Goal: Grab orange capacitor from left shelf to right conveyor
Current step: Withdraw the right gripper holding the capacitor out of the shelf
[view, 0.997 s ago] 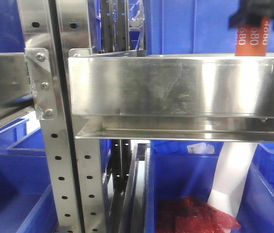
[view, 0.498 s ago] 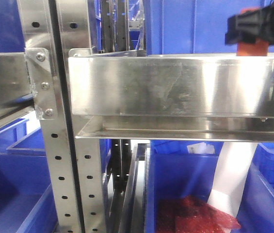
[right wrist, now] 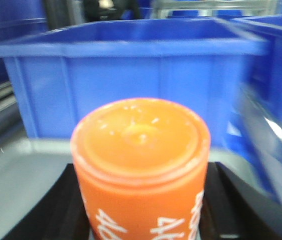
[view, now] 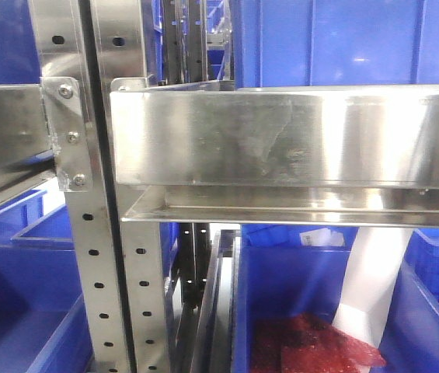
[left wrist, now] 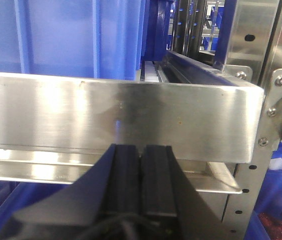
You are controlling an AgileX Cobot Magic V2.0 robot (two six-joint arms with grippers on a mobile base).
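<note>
The orange capacitor, with white print down its side and a flat top, fills the middle of the right wrist view. My right gripper is shut on it, one black finger on each side. In the front view neither gripper nor the capacitor shows, only the left shelf with its wide brushed-steel lip. My left gripper is shut with nothing between its pads, just in front of and below the shelf lip. The right conveyor is out of view.
Blue bins stand on the shelf, and one blue bin sits right behind the capacitor. A perforated post rises at left. Below is a blue bin holding red material and a white sheet.
In the front view the right gripper with the capacitor was at the upper right above the shelf lip. It has since moved out of that view. The left gripper's surroundings look unchanged.
</note>
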